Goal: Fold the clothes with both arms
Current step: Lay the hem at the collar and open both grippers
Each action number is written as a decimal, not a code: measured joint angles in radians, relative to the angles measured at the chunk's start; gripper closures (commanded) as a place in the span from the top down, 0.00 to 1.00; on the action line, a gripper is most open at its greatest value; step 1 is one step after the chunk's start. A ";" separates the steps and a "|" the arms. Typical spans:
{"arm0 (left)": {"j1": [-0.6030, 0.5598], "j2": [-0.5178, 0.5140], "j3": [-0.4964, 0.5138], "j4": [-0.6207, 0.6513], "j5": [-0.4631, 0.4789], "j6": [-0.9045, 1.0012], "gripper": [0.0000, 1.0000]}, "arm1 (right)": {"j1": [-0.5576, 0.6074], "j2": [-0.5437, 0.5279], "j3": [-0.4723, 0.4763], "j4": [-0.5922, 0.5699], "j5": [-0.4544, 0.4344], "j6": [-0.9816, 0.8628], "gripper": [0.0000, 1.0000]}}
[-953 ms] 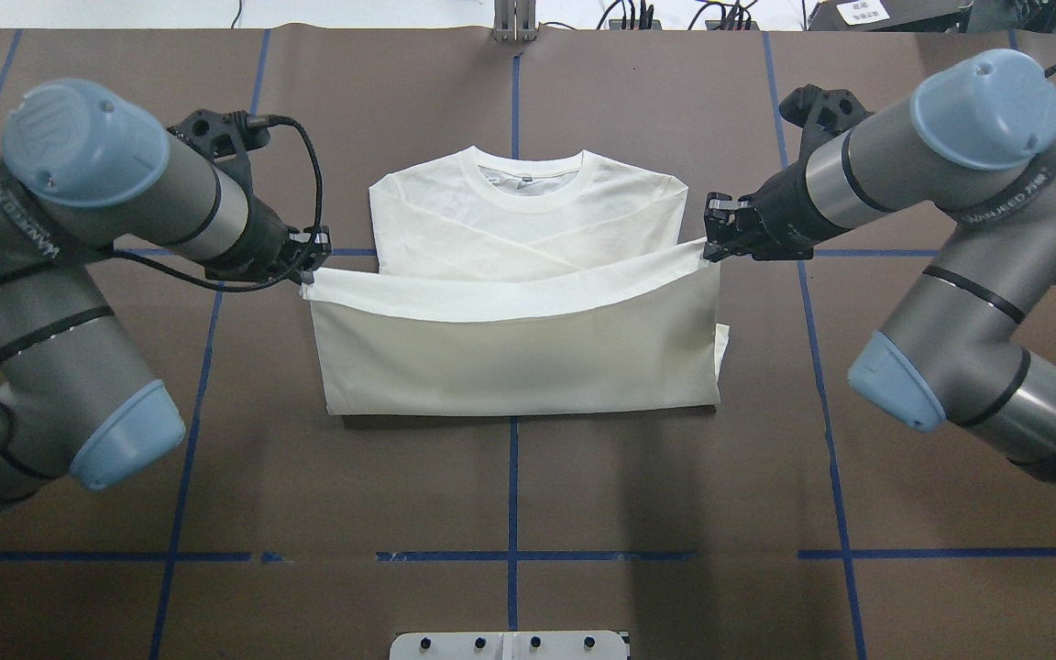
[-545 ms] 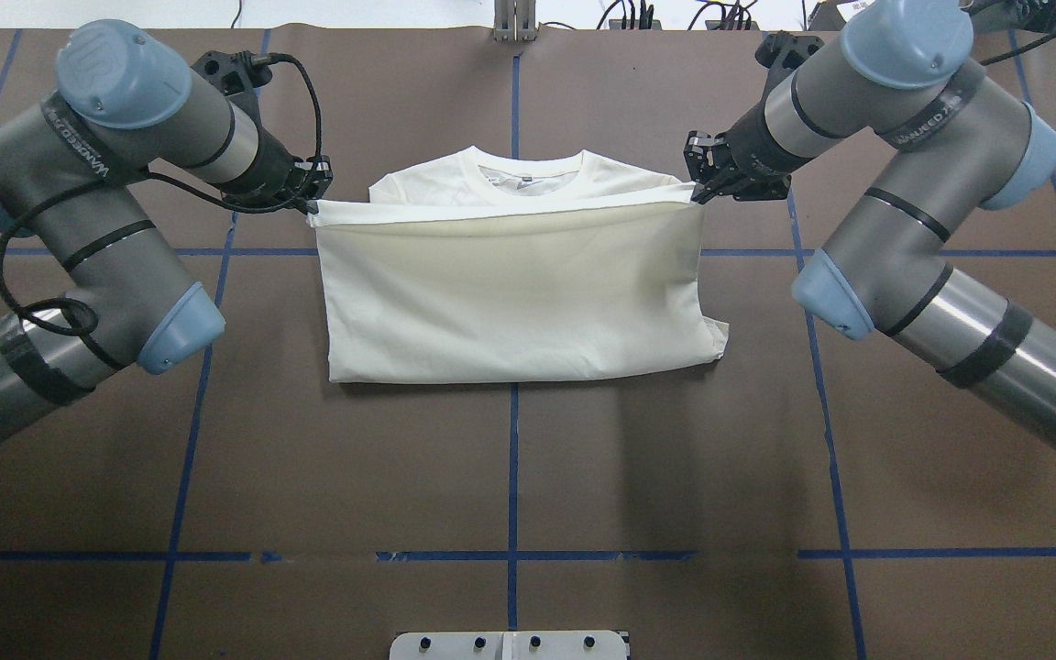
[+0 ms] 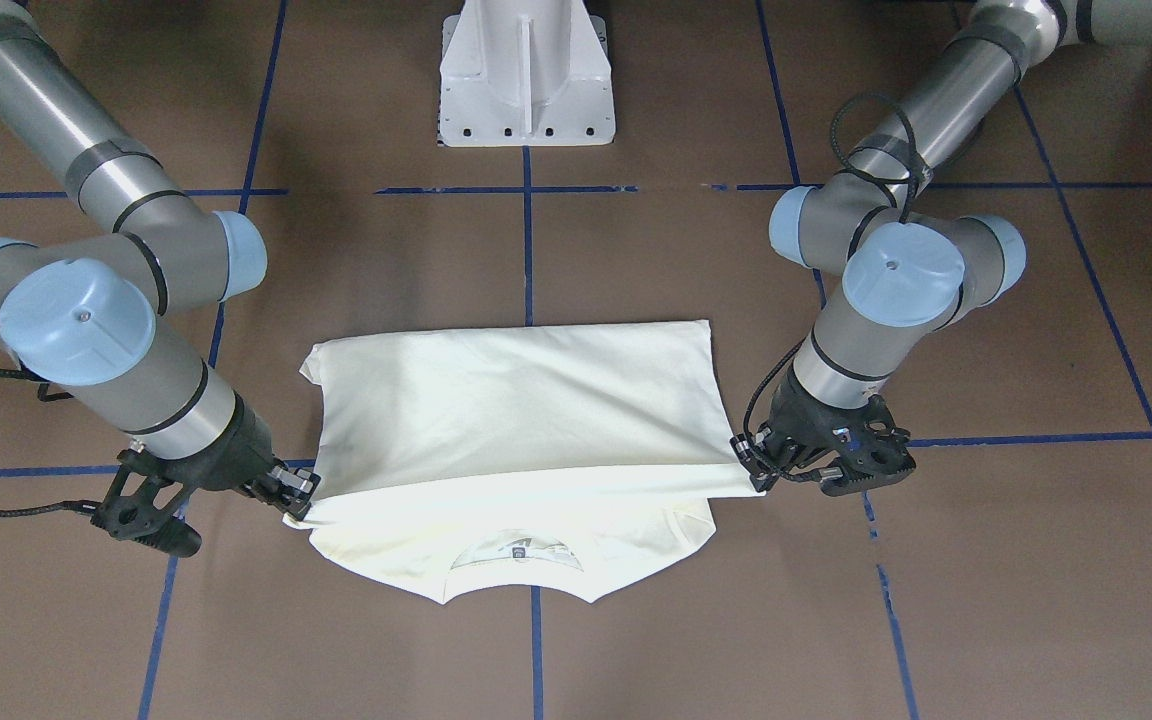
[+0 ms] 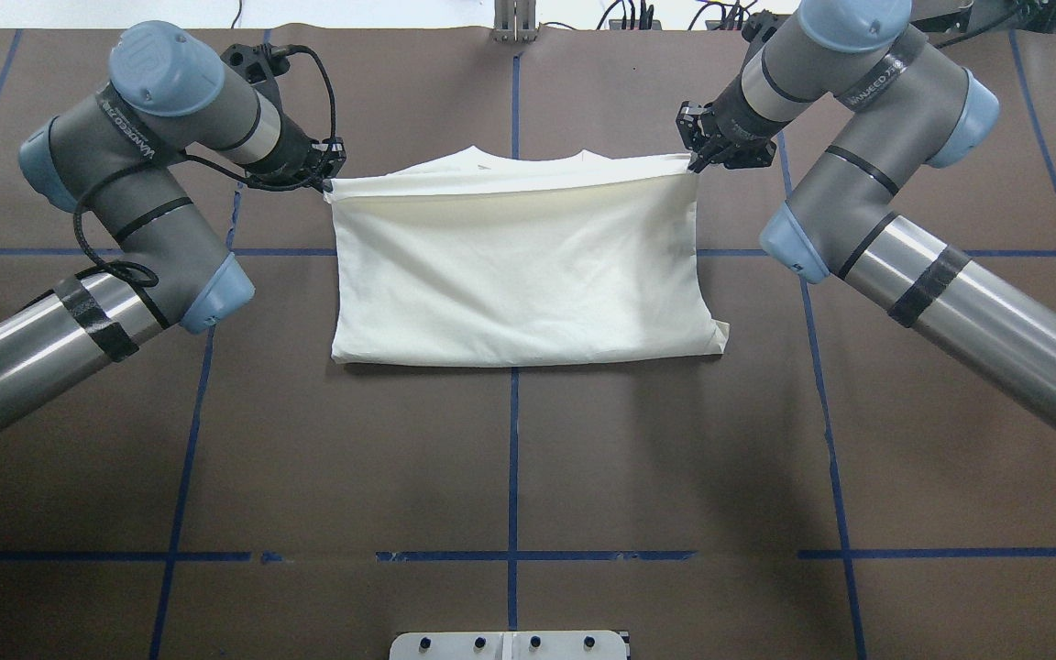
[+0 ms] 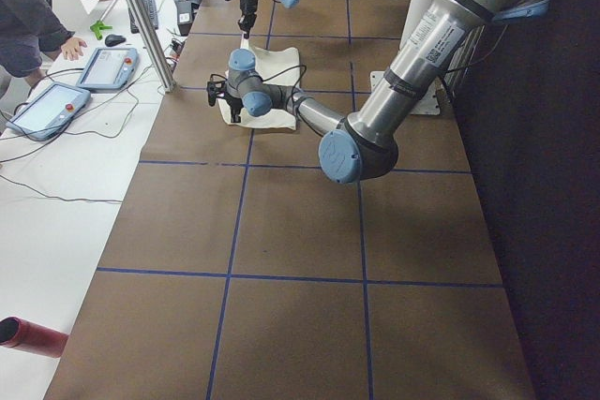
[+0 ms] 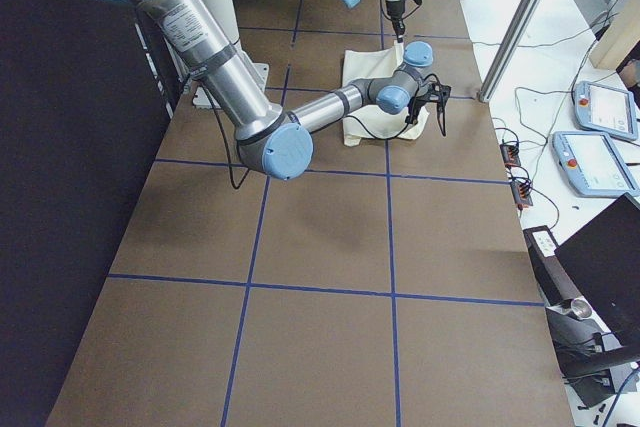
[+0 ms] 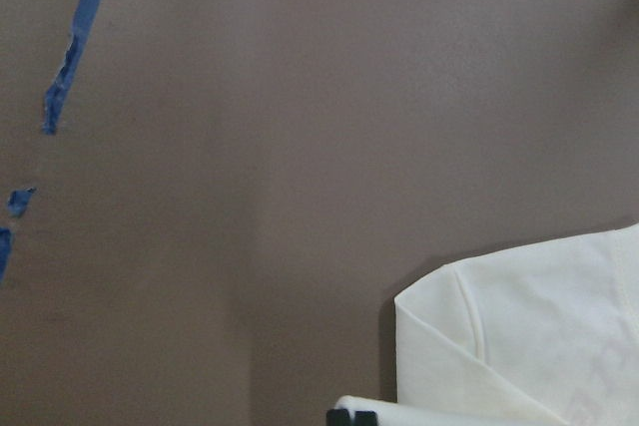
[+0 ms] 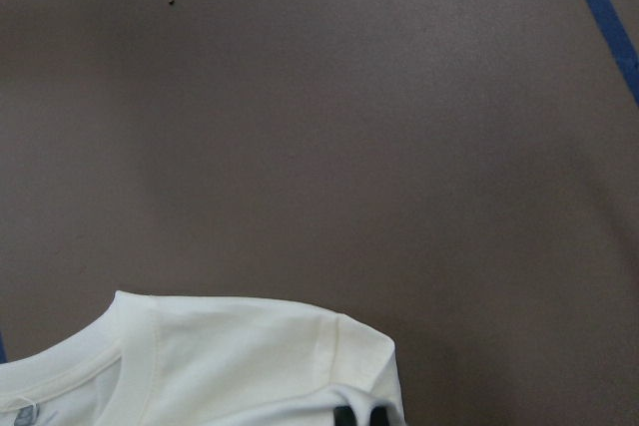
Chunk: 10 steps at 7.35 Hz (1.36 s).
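Observation:
The cream-white shirt lies plain side up in the middle of the brown table; the cat print is hidden. My left gripper is shut on the left corner of its hem, and my right gripper is shut on the right corner. Both hold the hem stretched just above the shoulders, so the lower half covers the upper half. Only the collar and shoulders show beyond the held edge. In the front-facing view the left gripper and the right gripper hold the edge above the collar. The wrist views show a shoulder and the neckline.
The white pedestal base stands at the robot's side of the table. Blue tape lines cross the brown cover. A metal post, tablets and an operator are beyond the far table edge.
Both grippers have carried the hem farther from the robot, from mid-chest to the collar. The folded layer now covers nearly the whole upper half.

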 measured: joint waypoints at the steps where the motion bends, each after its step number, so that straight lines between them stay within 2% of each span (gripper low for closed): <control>1: -0.001 -0.003 0.004 -0.003 0.003 -0.019 0.00 | 0.003 0.005 -0.017 0.016 0.000 0.001 0.00; 3: -0.001 -0.024 0.024 -0.004 0.020 -0.041 0.00 | 0.004 0.015 -0.026 0.024 0.000 0.001 0.00; 5: 0.000 -0.075 0.094 -0.012 0.031 -0.074 0.00 | 0.004 0.019 -0.029 0.025 -0.001 0.000 0.00; 6: 0.002 -0.088 0.115 -0.018 0.037 -0.082 0.17 | 0.002 0.021 -0.029 0.026 -0.002 0.000 0.17; 7: 0.003 -0.093 0.122 -0.021 0.040 -0.085 0.91 | 0.000 0.022 -0.030 0.026 -0.002 0.000 0.99; 8: 0.004 -0.096 0.123 -0.021 0.040 -0.086 1.00 | -0.002 0.021 -0.032 0.026 -0.002 0.000 1.00; 10: 0.004 -0.097 0.111 -0.019 0.040 -0.086 1.00 | -0.010 0.013 -0.025 0.031 0.001 0.000 1.00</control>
